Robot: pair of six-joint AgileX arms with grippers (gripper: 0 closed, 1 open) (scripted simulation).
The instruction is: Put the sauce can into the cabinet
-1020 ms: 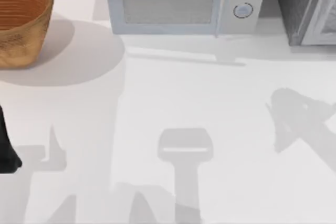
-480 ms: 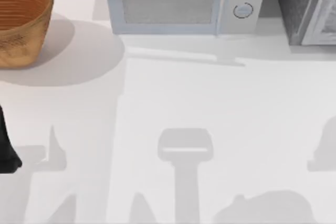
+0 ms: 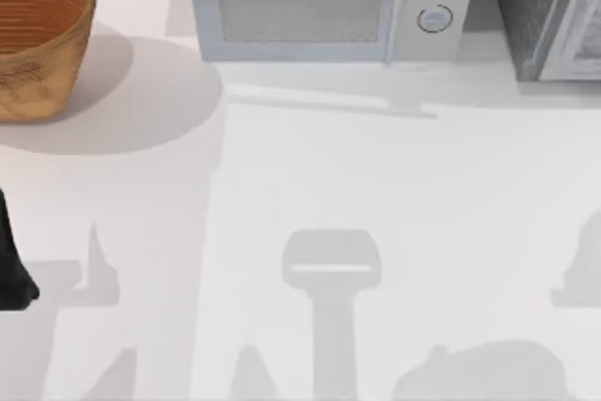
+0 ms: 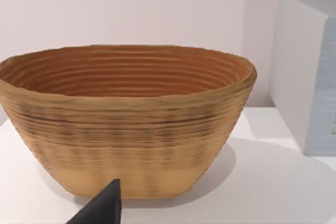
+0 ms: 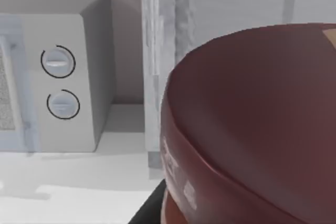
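Seen from the right wrist, the sauce can (image 5: 252, 129) sits right up against the camera, its dark maroon lid domed and a strip of pale print showing on its side; the right pincer seems to carry it, but whether its fingers are clamped or apart I cannot tell. Beyond the can stands the pale framed door of the cabinet (image 5: 163, 51), and beside that the microwave (image 5: 79, 77) with its two round knobs. From above, the cabinet (image 3: 549, 11) occupies the bench's far right corner, the microwave (image 3: 324, 7) sits just beside it along the far edge, and the basket (image 3: 38, 39) stands at the far left corner. The left pincer (image 4: 102, 208) is parked at the bench's left edge, one dark fingertip showing before the basket (image 4: 126, 124); its spread cannot be told. The bench (image 3: 376, 185) lies bare across its middle and near side, crossed by grey shadows
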